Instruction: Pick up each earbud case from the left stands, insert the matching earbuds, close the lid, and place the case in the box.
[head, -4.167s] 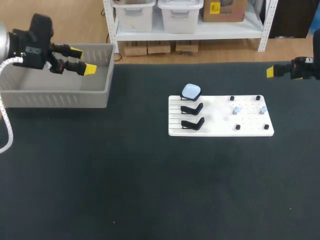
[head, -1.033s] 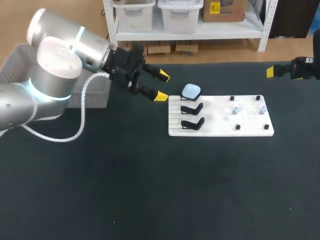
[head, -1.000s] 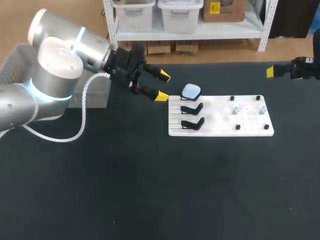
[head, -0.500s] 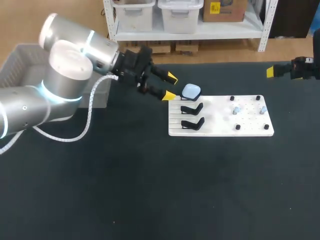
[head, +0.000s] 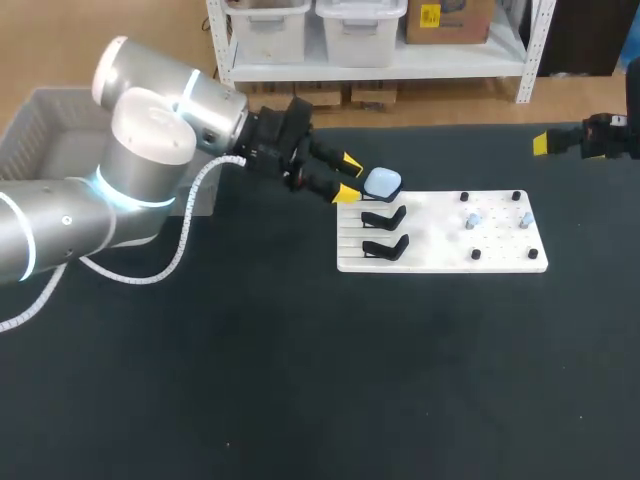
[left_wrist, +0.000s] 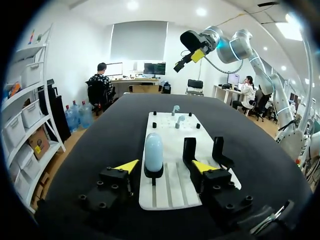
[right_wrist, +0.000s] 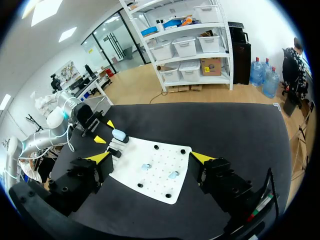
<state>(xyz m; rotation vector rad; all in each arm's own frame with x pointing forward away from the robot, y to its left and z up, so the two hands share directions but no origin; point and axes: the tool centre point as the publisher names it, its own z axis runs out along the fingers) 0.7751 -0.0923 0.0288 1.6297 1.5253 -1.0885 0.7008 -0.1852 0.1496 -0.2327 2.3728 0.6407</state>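
Observation:
A pale blue earbud case (head: 382, 182) stands on the rearmost of three black stands at the left end of the white board (head: 440, 258). The other two stands (head: 384, 217) hold nothing. My left gripper (head: 349, 179) is right at the case, open. In the left wrist view the case (left_wrist: 153, 152) stands between the yellow tips of that gripper (left_wrist: 165, 166), nearer one finger and touching neither. Two small earbuds (head: 472, 218) sit on pegs at the board's right end. My right gripper (right_wrist: 151, 157) hangs open high over the table's far right, well away from the board (right_wrist: 150, 170).
The grey box (head: 30, 140) stands at the table's back left, partly hidden behind my left arm. Black pegs (head: 476, 254) stick up from the board around the earbuds. Dark table surface lies in front of the board.
My left arm has swung from the grey box rightwards to the case, and its fingers have drawn closer together on either side of it. The right arm has kept still.

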